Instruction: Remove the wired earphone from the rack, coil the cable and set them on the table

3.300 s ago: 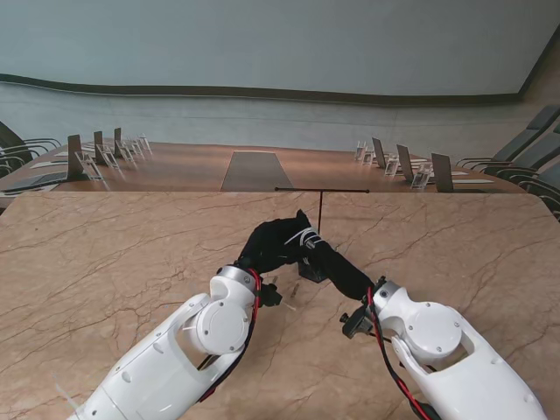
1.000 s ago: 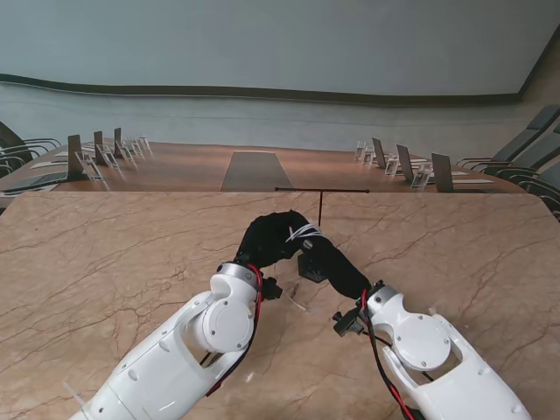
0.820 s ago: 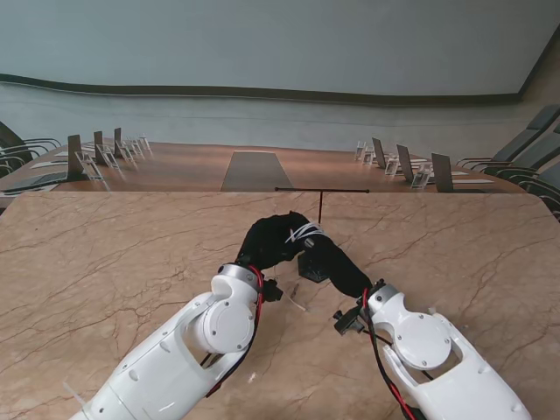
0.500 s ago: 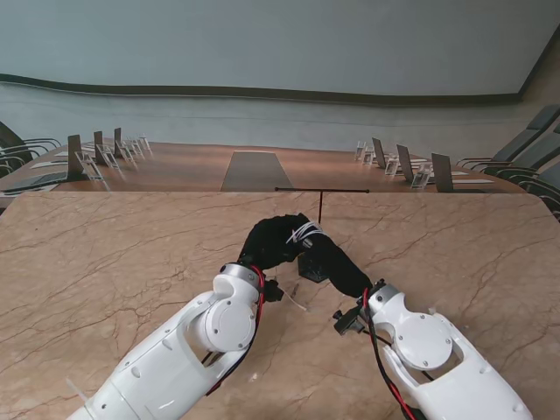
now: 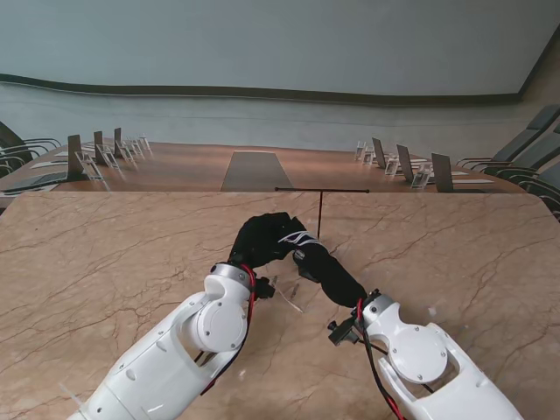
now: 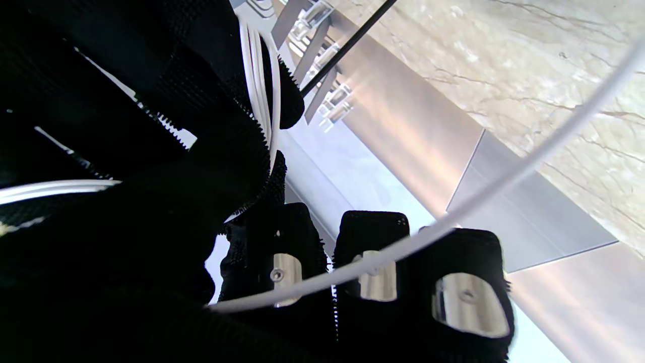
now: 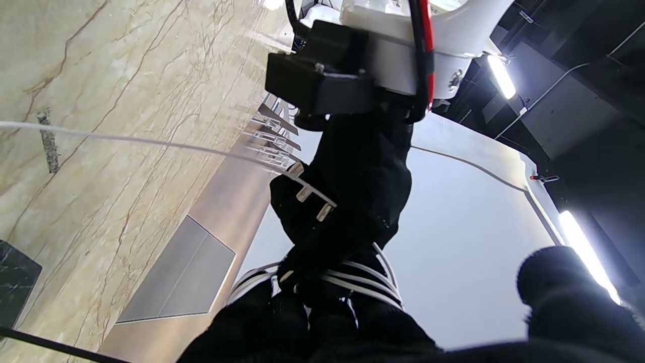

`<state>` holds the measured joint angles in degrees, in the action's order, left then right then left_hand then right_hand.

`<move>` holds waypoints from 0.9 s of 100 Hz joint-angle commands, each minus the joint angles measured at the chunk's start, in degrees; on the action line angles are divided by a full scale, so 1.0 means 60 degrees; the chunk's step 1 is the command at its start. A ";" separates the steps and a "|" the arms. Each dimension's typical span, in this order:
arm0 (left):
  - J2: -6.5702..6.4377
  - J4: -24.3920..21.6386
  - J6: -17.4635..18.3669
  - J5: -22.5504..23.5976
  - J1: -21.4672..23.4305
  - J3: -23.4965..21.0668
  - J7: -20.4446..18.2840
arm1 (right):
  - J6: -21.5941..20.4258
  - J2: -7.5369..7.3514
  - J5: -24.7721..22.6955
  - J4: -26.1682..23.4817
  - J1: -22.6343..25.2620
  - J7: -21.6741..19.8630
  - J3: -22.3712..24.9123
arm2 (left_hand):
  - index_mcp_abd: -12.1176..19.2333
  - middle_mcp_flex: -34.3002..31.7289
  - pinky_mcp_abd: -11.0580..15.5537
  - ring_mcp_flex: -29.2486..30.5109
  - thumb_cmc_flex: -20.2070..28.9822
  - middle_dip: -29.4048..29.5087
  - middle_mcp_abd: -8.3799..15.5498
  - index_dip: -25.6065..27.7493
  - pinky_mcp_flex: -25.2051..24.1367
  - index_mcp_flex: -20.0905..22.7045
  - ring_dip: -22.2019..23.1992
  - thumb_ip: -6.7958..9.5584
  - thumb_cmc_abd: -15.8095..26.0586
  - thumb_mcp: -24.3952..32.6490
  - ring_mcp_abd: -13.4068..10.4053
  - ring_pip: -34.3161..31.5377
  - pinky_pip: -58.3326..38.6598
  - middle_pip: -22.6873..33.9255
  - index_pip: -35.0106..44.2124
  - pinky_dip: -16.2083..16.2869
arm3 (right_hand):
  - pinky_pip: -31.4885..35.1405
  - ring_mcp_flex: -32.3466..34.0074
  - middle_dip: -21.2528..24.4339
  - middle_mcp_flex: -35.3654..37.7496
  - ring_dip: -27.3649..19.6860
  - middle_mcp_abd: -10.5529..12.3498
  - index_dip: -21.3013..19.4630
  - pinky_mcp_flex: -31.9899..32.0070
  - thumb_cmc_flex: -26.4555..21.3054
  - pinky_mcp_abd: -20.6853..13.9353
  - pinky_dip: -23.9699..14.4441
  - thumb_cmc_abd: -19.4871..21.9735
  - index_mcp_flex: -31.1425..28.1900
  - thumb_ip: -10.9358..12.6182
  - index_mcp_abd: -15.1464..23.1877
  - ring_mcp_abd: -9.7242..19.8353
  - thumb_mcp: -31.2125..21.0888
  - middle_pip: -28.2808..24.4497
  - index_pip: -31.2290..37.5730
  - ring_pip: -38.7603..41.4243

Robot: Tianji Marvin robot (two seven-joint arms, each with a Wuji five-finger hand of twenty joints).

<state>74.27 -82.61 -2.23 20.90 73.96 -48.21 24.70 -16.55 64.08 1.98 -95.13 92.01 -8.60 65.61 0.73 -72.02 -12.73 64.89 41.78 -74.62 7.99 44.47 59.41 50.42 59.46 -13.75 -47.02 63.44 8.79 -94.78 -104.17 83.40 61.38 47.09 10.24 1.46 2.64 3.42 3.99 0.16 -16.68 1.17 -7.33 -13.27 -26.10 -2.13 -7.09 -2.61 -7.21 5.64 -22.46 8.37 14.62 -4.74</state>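
1 hand's fingers (image 5: 293, 238) inside cable (image 7: 347, 277) coils

Pale curved wall (image 5: 280, 44) spans twelve o'clock. Brown conference desk (image 5: 192, 166) lies below it, with grey inset panel (image 5: 255, 171). Nameplate stands (image 5: 105, 153) at ten o'clock, chairs (image 5: 525, 149) at two.

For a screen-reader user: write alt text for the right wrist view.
White earphone cable is looped in several turns around the right hand in its black glove, with the left hand pinching a strand just beyond. One loose strand runs off over the marble table.
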 commanded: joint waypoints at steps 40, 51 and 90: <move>-0.0036 0.0068 -0.0262 -0.0140 -0.0088 0.0172 -0.0195 | -0.0381 0.0121 0.0211 0.0318 -0.0462 0.0062 -0.0173 | 0.0274 0.0238 0.0073 -0.0028 0.0703 -0.0214 0.0955 0.0461 0.0069 -0.0083 0.0130 0.0294 0.0398 0.1151 0.0406 -0.0218 -0.2635 0.0489 -0.0424 -0.0095 | 0.0444 0.0506 -0.0323 0.0608 0.0219 -0.0254 0.0604 -0.0025 -0.1183 -0.0098 -0.0380 -0.0531 0.0238 -0.0042 0.0522 0.0194 0.0423 -0.0889 0.1696 0.0592; 0.0011 0.0229 -0.0351 -0.0226 -0.0210 0.0323 -0.0258 | -0.0451 0.0098 0.0352 0.0187 -0.0572 -0.0073 -0.0196 | 0.0268 0.0238 0.0069 -0.0030 0.0705 -0.0213 0.0963 0.0476 0.0069 -0.0088 0.0129 0.0292 0.0407 0.1142 0.0406 -0.0217 -0.2635 0.0489 -0.0436 -0.0099 | 0.0718 0.0502 -0.0361 0.0609 0.0345 -0.0323 0.0822 -0.0018 -0.1442 -0.0036 -0.0362 -0.0554 0.0297 -0.0021 0.0444 0.0124 0.0664 -0.0919 0.2238 0.0601; 0.0088 0.0726 -0.0362 -0.0082 -0.0551 0.0529 -0.0172 | -0.0266 0.0001 0.0703 -0.0344 -0.0171 -0.0454 -0.0196 | 0.0292 0.0253 0.0064 -0.0043 0.0716 -0.0213 0.0964 0.0543 0.0069 -0.0115 0.0129 0.0275 0.0445 0.1090 0.0407 -0.0211 -0.2635 0.0489 -0.0447 -0.0107 | 0.0854 0.0490 -0.0335 0.0599 0.0347 -0.0382 0.1169 0.0001 -0.1805 0.0016 -0.0139 -0.0510 0.0300 0.0001 0.0299 0.0065 0.0879 -0.0894 0.2560 0.0581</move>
<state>74.26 -79.29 -3.89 20.37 70.16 -45.15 24.02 -17.09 63.54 6.24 -93.97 89.95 -9.78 65.35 2.89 -71.55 -12.83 64.87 41.08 -74.62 8.91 46.75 59.40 48.96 59.47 -14.00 -46.30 64.41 8.85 -94.72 -104.17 83.42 61.55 46.96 9.79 0.14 2.04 5.10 4.11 -5.11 -10.62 3.25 -17.45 -6.75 -24.92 -4.45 -6.35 -2.50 -12.22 -2.41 -18.80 6.87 26.79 -7.77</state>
